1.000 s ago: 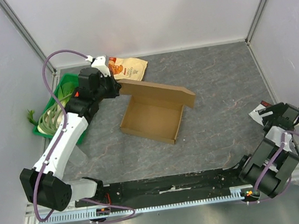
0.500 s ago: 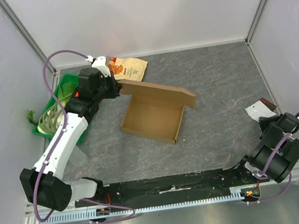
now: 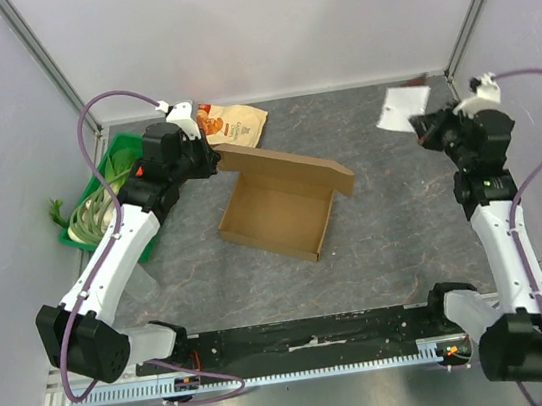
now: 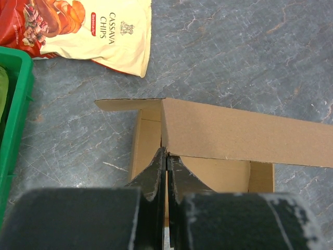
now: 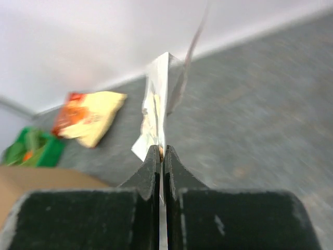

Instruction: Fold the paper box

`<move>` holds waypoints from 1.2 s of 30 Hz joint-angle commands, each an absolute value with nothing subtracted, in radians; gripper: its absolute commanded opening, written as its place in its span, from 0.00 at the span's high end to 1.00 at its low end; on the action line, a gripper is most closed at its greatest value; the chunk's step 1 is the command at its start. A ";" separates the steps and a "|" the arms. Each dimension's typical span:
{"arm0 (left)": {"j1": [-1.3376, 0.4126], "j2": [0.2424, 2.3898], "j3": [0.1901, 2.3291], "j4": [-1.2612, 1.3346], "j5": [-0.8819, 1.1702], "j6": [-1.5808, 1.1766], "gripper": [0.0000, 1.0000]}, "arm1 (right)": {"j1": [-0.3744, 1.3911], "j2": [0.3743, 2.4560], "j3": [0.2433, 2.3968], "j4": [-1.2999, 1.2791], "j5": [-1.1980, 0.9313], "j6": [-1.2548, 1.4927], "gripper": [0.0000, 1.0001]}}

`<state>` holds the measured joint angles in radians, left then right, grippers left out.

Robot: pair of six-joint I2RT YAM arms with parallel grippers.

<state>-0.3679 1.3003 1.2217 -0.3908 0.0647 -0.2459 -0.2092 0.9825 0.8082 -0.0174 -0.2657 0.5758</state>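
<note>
Cardboard first, from above: plain brown corrugated paper box [image 3: 275,218] mid-table, open tray facing up, long lid flap raised along its far side. Left gripper [image 3: 212,158] pinched shut on that flap's left corner, near cream-and-red snack bag [image 3: 234,120] and green plastic bin [image 3: 112,148]. Right gripper [image 3: 422,127] high toward far right corner, well apart from box, clamped on thin white sheet [image 3: 402,107] of unclear kind, held above grey stone-patterned table [image 3: 405,224].

Left wrist view: black fingers [image 4: 153,172] closed tight at flap's lower left corner, apparently with cardboard edge between them; tray floor and side tab beneath; snack bag and bin rim beyond.

Right wrist view: blurred; jaws narrow, white sheet standing upright from between them; box corner at lower left.

Step in hand, by judgement: lid flap held up, white sheet probably for putting into box. Next, likely: sheet released into box, right arm to tuck side tabs inward, then lid down and front lip tucked in without crushing corners.
</note>
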 commanded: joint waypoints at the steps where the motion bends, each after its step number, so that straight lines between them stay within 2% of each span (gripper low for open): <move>1: -0.370 1.310 1.241 -0.400 0.066 -0.281 0.98 | 0.026 0.971 1.026 -0.065 -0.426 0.518 1.00; 3: -0.370 1.312 1.249 -0.402 0.063 -0.278 0.98 | 0.183 1.001 1.118 -0.026 -0.586 0.526 1.00; 5: -0.370 1.312 1.256 -0.411 0.055 -0.270 0.98 | 0.323 1.061 1.213 -0.060 -0.630 0.473 1.00; 6: -0.370 1.310 1.264 -0.414 0.051 -0.267 0.98 | 0.463 1.077 1.233 -0.099 -0.627 0.451 1.00; 9: -0.370 1.307 1.273 -0.422 0.032 -0.259 0.98 | 0.662 1.149 1.261 -0.132 -0.606 0.446 1.00; 15: -0.370 1.296 1.287 -0.440 0.006 -0.238 0.98 | 0.923 1.244 1.160 -0.058 -0.508 0.436 1.00; 23: -0.370 1.289 1.290 -0.446 -0.028 -0.227 0.98 | 0.950 1.289 1.075 -0.080 -0.353 0.433 1.00; 29: -0.370 1.296 1.289 -0.448 -0.018 -0.235 0.98 | 0.907 1.367 1.112 -0.112 -0.209 0.507 1.00; 30: -0.370 1.298 1.286 -0.448 -0.015 -0.235 0.98 | 0.899 1.380 1.114 -0.136 -0.125 0.508 0.92; 31: -0.370 1.298 1.287 -0.449 -0.015 -0.238 0.98 | 0.896 1.381 1.117 -0.159 -0.050 0.505 0.79; 32: -0.370 1.299 1.287 -0.449 -0.015 -0.239 0.98 | 0.893 1.385 1.115 -0.184 0.016 0.505 0.60; 33: -0.370 1.299 1.285 -0.449 -0.012 -0.241 0.98 | 0.894 1.391 1.124 -0.217 0.029 0.480 0.49; 35: -0.370 1.301 1.287 -0.449 -0.008 -0.242 0.98 | 0.911 1.379 1.138 -0.244 0.159 0.476 0.49; 36: -0.370 1.301 1.285 -0.449 -0.009 -0.245 0.98 | 0.940 1.370 1.135 -0.274 0.234 0.472 0.56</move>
